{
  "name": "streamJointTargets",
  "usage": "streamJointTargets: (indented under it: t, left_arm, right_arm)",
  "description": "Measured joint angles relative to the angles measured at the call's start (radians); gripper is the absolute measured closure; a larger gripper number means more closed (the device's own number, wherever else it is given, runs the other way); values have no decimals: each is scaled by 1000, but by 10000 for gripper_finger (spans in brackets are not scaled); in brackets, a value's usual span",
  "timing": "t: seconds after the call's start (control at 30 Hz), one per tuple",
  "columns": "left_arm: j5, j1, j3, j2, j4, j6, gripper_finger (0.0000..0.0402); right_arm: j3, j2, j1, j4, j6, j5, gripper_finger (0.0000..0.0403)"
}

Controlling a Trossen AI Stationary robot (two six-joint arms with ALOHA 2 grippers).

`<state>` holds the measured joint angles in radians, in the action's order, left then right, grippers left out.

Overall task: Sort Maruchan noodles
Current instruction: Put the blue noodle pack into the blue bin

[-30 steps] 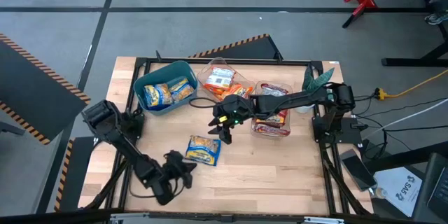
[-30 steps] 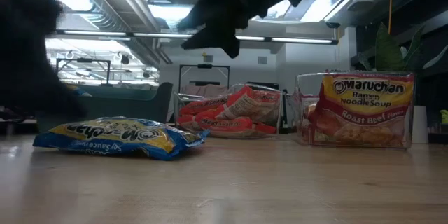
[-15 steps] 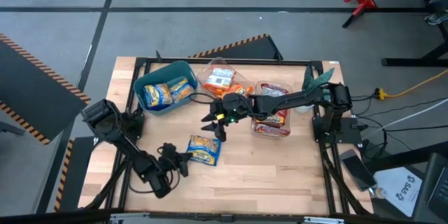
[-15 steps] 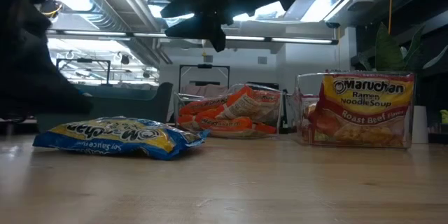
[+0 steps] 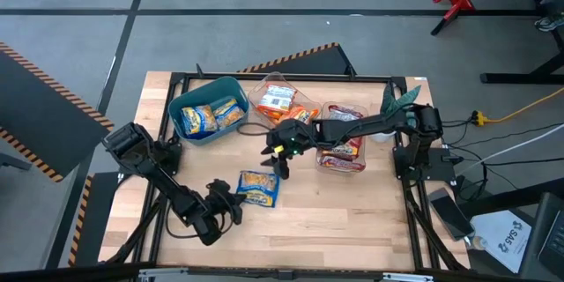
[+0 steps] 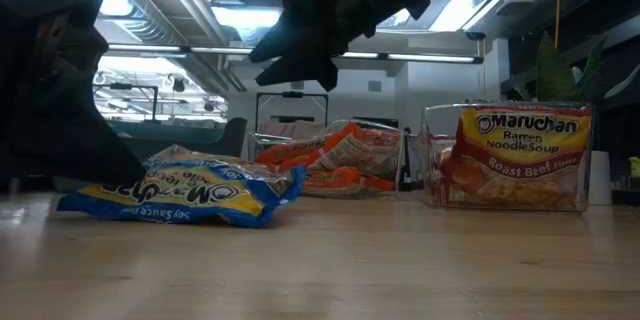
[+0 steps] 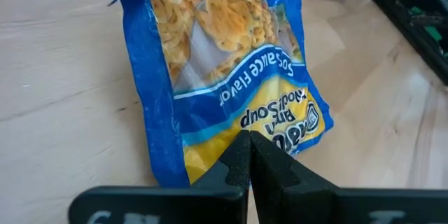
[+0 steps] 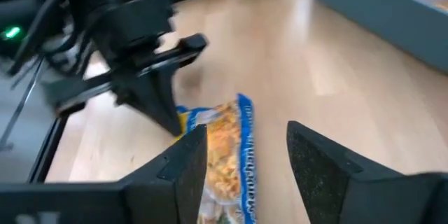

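Note:
One blue-and-yellow Maruchan noodle packet [image 5: 257,188] lies flat on the wooden table, near its middle. My left gripper [image 5: 231,204] is shut, and its tips are at the packet's near-left end. My right gripper [image 5: 278,154] hangs open above the table, just beyond the packet; in the right wrist view the packet [image 8: 225,155] shows between its fingers, well below them. More blue-yellow packets lie in the teal bin [image 5: 196,97]. Orange packets [image 5: 295,113] and red-white packets [image 5: 345,137] fill the clear containers. My left gripper's shut fingertips [image 7: 248,150] meet the packet's yellow end [image 7: 276,140], close to its edge. They come slanting down from the table's near-left side. Whether they press on top of the end or push against it I cannot tell. The packet rests on the table, its top bulged up [image 6: 185,160].
The teal bin stands at the far left, with the two clear containers [image 5: 280,84] [image 5: 330,164] to its right along the far side. A green plant [image 5: 397,99] is at the far right corner. Bare wood [image 5: 352,220] stretches over the near right.
My left gripper has moved toward the table's far side and reached the packet's near-left end. The packet has shifted slightly away from it, and its top has bulged upward.

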<state>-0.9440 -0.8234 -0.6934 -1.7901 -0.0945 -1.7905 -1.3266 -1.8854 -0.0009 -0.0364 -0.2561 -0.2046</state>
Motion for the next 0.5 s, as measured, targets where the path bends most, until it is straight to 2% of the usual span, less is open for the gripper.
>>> streamJointTargets:
  t: [0.13,0.27,0.4,0.5]
  left_arm:
    - [38,1,0,0,-2,22,402]
    - [115,0,4,-4,-10,44,401]
    - [123,1,2,-4,-9,49,401]
    - [123,1,2,-4,-9,45,401]
  right_arm:
    - [0,-1,3,15,79,-42,190]
    - [-1,-46,0,51,85,-62,136]
    - [-1,-109,2,92,64,-106,84]
    - [-1,-126,2,85,-3,-111,64]
